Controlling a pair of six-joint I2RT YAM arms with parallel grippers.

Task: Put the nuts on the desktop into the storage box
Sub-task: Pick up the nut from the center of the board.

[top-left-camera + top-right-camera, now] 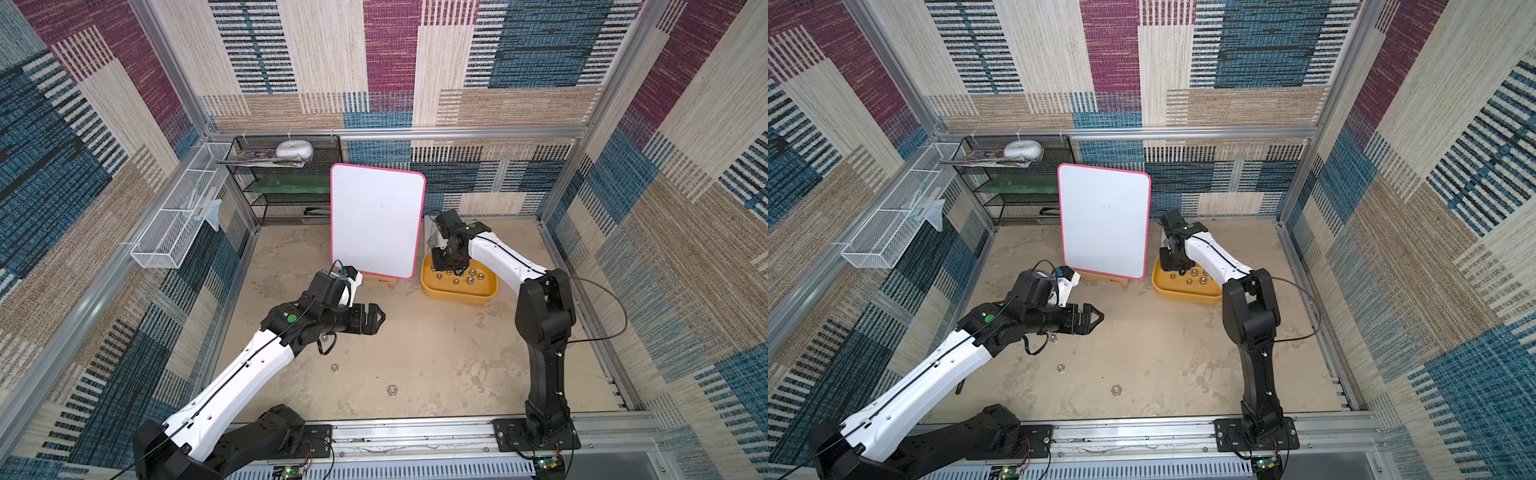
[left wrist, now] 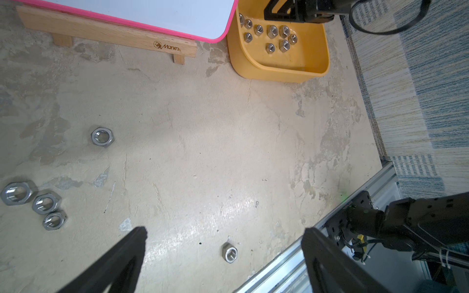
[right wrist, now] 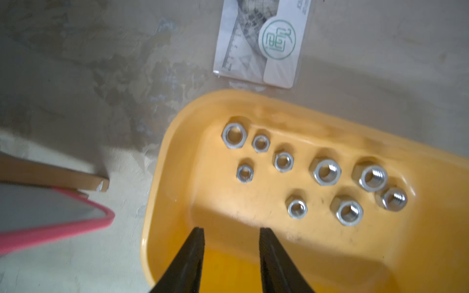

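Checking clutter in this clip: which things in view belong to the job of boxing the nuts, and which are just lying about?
Part of the job:
- loose nuts on the desktop
- boxed nuts
- yellow storage box

Just lying about:
- pink-rimmed whiteboard
- wooden stand
- white wire basket
- black mesh rack
- ruler packet

The wooden stand bears a burnt-in brand that reads roughly "Maries" beside a small round logo, and the clear packet carries a round green seal of stylised characters, with ruler figures and edge print too blurred to read
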